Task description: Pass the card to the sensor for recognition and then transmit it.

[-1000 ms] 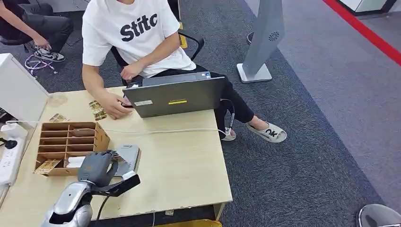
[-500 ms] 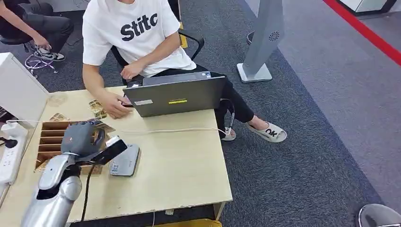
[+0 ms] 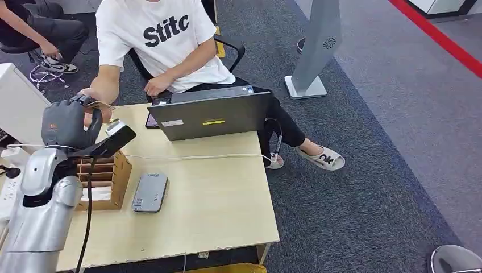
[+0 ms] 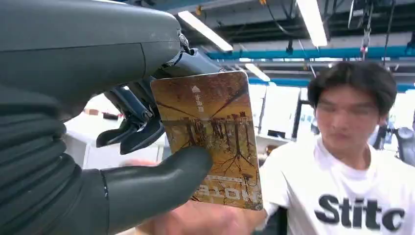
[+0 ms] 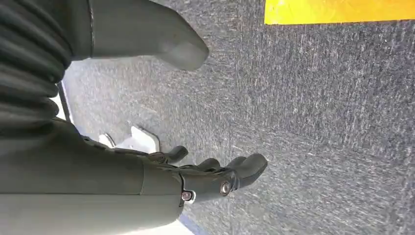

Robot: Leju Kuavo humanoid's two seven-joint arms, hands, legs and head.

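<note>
1. The right hand (image 5: 215, 178) hangs over grey carpet with its fingers loosely apart and nothing in them.
2. The grey sensor (image 3: 150, 193) lies flat on the wooden table (image 3: 216, 199), just beside the wooden compartment box (image 3: 105, 170). A second ago the left hand was low over this sensor; the sensor itself has not moved.
3. The left hand (image 3: 68, 122) has since risen and travelled away from the robot, and is now raised past the far side of the box, near the table's far left corner.
4. That hand pinches the card (image 4: 213, 137), a brown tree-patterned one, between thumb and fingers, held upright.
5. The person's hand (image 3: 94, 99), which earlier rested on the table by the laptop (image 3: 210, 116), has lifted to meet the card at the robot's hand; its fingers do not yet touch the card.
</note>
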